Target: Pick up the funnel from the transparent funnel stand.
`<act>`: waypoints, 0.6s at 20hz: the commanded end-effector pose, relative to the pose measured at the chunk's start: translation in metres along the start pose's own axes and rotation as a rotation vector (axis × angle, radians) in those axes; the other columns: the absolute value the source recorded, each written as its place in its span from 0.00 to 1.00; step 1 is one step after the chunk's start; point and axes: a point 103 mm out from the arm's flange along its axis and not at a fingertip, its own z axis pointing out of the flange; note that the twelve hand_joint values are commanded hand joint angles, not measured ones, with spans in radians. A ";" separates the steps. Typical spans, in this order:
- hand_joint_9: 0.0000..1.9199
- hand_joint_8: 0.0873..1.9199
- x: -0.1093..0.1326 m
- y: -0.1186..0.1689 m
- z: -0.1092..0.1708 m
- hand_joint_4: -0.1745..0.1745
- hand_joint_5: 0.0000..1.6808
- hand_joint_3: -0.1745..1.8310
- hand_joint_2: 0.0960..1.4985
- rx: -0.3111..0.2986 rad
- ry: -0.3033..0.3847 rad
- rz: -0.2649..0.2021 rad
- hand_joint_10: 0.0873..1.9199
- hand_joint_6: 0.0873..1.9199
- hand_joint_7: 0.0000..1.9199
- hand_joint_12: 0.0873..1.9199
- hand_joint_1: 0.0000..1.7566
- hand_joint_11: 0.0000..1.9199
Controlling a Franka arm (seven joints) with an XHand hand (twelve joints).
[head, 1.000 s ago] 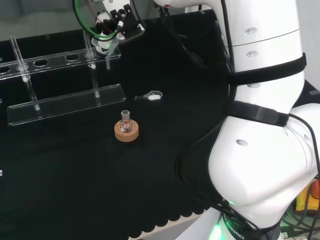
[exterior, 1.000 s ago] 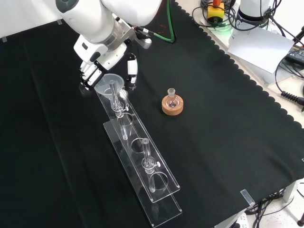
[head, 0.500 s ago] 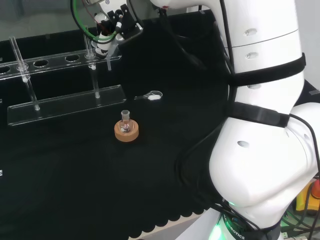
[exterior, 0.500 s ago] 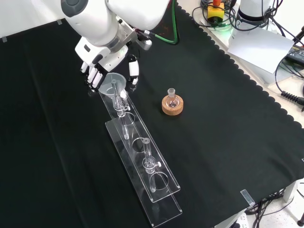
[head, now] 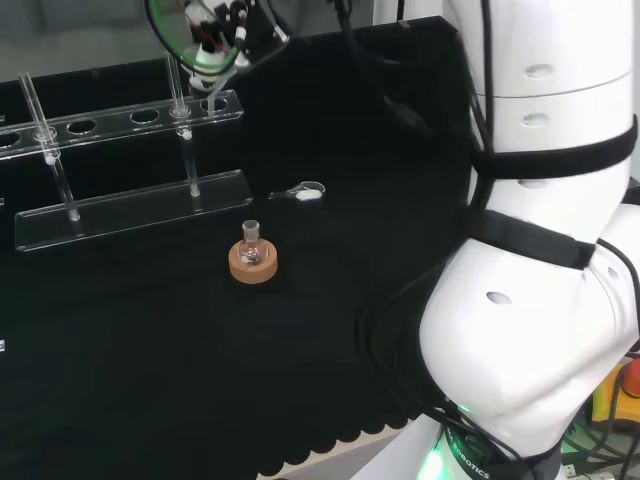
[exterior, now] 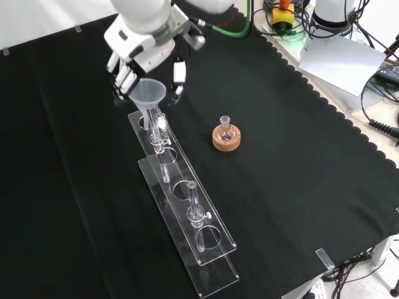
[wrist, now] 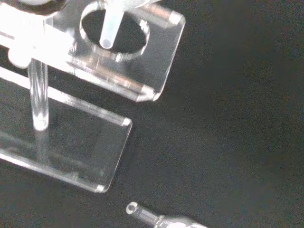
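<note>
The hand (exterior: 144, 53) had risen since the earlier frame, fingers pinching the funnel (exterior: 147, 93), its stem tip now above the end hole of the transparent funnel stand (exterior: 187, 215) near the worktop's far edge.

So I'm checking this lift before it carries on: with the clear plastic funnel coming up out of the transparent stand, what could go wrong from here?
1. The clear plastic funnel sits between the fingers of the black and white hand; its stem tip is right at the end hole of the transparent funnel stand, so a sideways move could snag the rim.
2. A snag might tip the stand towards the small glass flask on its cork ring.
</note>
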 end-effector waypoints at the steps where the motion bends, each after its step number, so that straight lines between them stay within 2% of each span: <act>1: 0.57 0.26 -0.016 -0.032 -0.046 0.50 0.51 0.38 0.48 -0.023 -0.040 0.039 0.15 0.24 0.43 0.63 0.45 0.34; 6: 0.58 0.26 -0.026 -0.061 -0.053 0.51 0.52 0.38 0.48 -0.017 -0.054 0.069 0.15 0.25 0.44 0.63 0.45 0.34; 12: 0.58 0.26 -0.032 -0.098 -0.048 0.51 0.52 0.39 0.48 0.000 -0.054 0.093 0.15 0.26 0.44 0.63 0.45 0.35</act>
